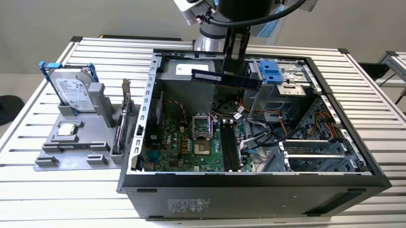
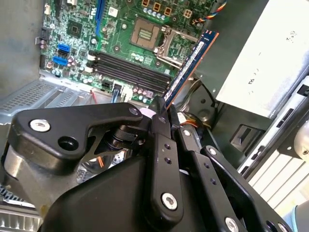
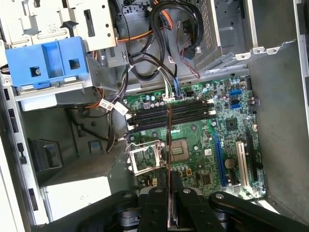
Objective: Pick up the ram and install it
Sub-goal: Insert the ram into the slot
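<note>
Half done: pinching the ram [image 1: 225, 78] tight with the pincer [image 1: 233, 66], holding it over the open computer [image 1: 254, 190], lining it up with the long slots [image 1: 228, 147].

Beneath the hand [image 1: 233, 70] carrying the ram [image 1: 209, 76], we are seeing open air down to the memory slots [image 3: 193, 112]. Loose cables [image 3: 145, 67] are crowding one side, seemingly just clear, and the blue drive cage [image 3: 48, 63] is narrowing that flank.

pincer [image 2: 161, 109]: black linked bars, silver screws [image 2: 39, 125] | arm [image 1: 205, 38]: silver-grey, black cable [image 1: 254, 21]
</note>
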